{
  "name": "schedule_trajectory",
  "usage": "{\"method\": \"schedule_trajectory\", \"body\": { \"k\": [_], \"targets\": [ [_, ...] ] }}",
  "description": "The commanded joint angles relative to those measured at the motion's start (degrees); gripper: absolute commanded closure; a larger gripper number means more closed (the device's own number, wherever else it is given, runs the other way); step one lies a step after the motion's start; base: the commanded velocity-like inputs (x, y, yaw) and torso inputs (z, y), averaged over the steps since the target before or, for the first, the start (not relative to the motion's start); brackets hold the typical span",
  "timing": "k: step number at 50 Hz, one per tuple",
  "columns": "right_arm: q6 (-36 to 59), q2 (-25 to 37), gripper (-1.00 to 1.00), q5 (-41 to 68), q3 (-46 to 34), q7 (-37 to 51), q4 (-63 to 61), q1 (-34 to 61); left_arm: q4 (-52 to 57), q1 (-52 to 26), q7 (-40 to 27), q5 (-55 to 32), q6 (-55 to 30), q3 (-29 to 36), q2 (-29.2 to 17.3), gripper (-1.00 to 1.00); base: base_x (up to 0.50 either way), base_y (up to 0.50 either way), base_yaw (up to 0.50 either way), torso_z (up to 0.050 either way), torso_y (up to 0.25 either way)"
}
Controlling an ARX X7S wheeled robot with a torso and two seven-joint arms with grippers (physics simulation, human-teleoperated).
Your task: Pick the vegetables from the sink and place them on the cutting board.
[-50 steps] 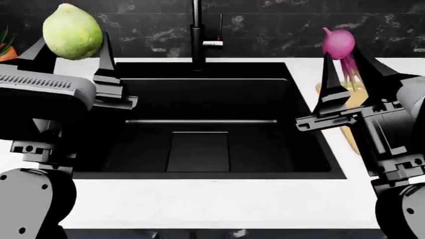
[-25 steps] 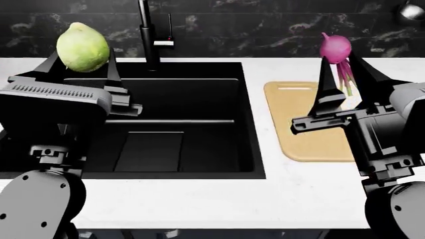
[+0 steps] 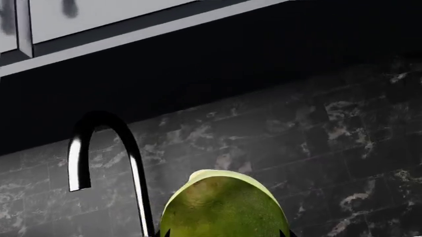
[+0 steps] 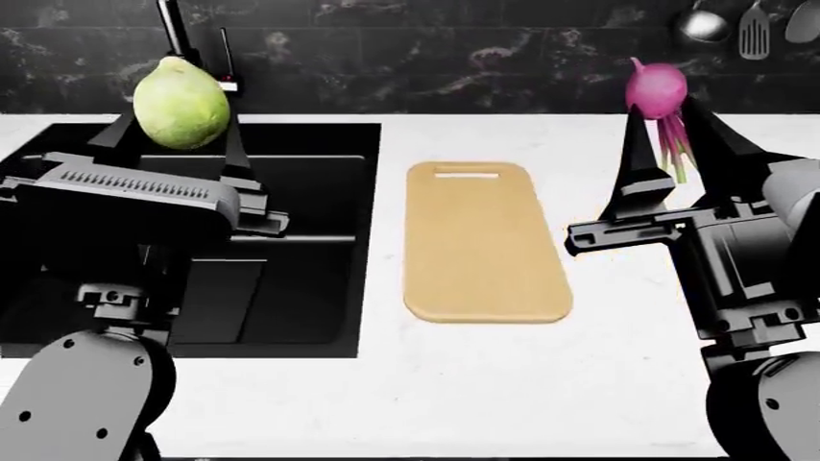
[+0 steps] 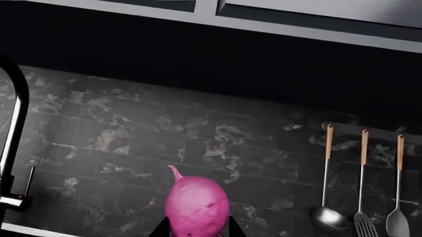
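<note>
Above the sink (image 4: 321, 144), left gripper (image 4: 173, 144) pinches the yellow-green ball (image 4: 182, 102). Right gripper (image 4: 677, 154) pinches the magenta radish (image 4: 655, 88), beside the cutting board (image 4: 485, 245).

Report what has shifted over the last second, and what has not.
The head view swung right: the sink slid toward its left edge and the whole cutting board came into sight at centre. Unchanged: the left gripper holds the yellow-green vegetable and the right gripper holds the radish, both raised.
</note>
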Motion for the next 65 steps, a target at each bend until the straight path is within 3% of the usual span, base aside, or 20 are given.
{"method": "schedule_trajectory", "body": {
  "k": [1,21,30,39,65],
  "targets": [
    [0.4,0.2,1.0,-1.1,-0.6,0.0,-0.2,0.3,0.7,-0.1,-0.7,-0.9,-0.3,-0.3,-0.2,1.0,0.25,-0.5,0.0,0.0,0.0],
    [-0.1,0.7,1.0,-2.6,-2.1,-0.2,-1.0,0.3,1.2,0.0,-0.9,-1.5,-0.7,-0.5,-0.7,1.0,0.38,-0.35,0.0,0.0,0.001],
    [3.9,0.9,1.0,-2.9,-4.0,1.8,-2.2,2.6,1.0,-1.9,0.3,-6.6,-8.0,-0.4,1.4,1.0,0.0,0.0,0.0,0.0,0.001],
    [6.2,1.1,1.0,-2.9,-4.3,3.9,-3.5,3.4,-2.4,-5.1,2.1,-9.2,-17.4,5.8,3.3,1.0,0.0,0.0,0.0,0.0,0.0],
    [5.9,0.7,1.0,-1.9,-3.5,4.3,-2.0,3.2,-9.7,-6.3,5.8,-15.7,-21.1,4.2,5.8,1.0,0.0,0.0,0.0,0.0,0.0]
  ]
}}
